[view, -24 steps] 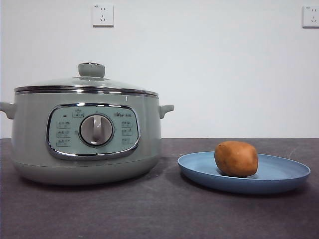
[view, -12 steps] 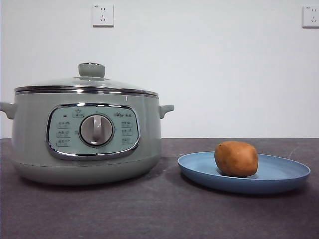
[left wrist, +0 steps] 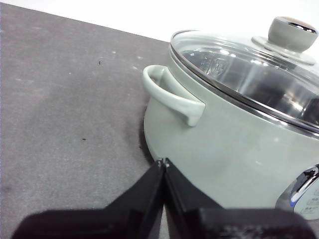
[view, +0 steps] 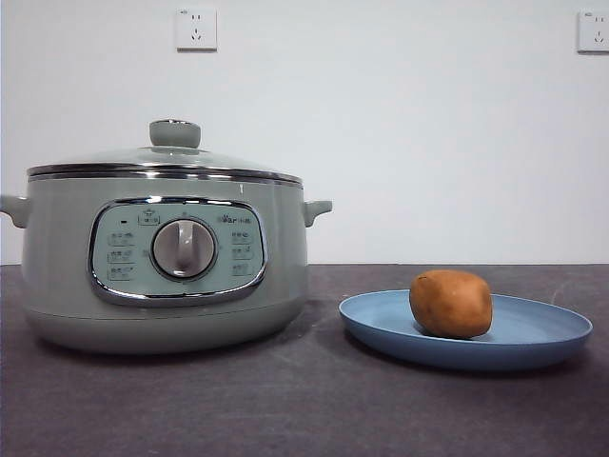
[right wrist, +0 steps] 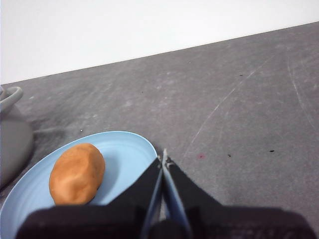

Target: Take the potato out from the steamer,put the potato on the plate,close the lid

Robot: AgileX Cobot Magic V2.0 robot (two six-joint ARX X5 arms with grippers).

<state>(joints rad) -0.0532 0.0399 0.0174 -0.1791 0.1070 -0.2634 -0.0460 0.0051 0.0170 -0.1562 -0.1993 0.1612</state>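
Observation:
The orange-brown potato [view: 451, 304] lies on the light blue plate [view: 533, 333] at the right; both also show in the right wrist view, potato [right wrist: 77, 173] on plate [right wrist: 124, 149]. The sage-green steamer [view: 162, 257] stands at the left with its glass lid [view: 162, 157] seated on top. The left wrist view shows the steamer's side [left wrist: 224, 144], its handle [left wrist: 172, 94] and the lid [left wrist: 249, 69]. My left gripper [left wrist: 163, 162] is shut and empty beside the steamer's wall. My right gripper [right wrist: 163, 158] is shut and empty above the plate's edge, beside the potato.
The dark grey table [view: 304, 409] runs under everything, with a white wall behind. Two wall sockets [view: 196, 29] sit high on the wall. Neither arm shows in the front view.

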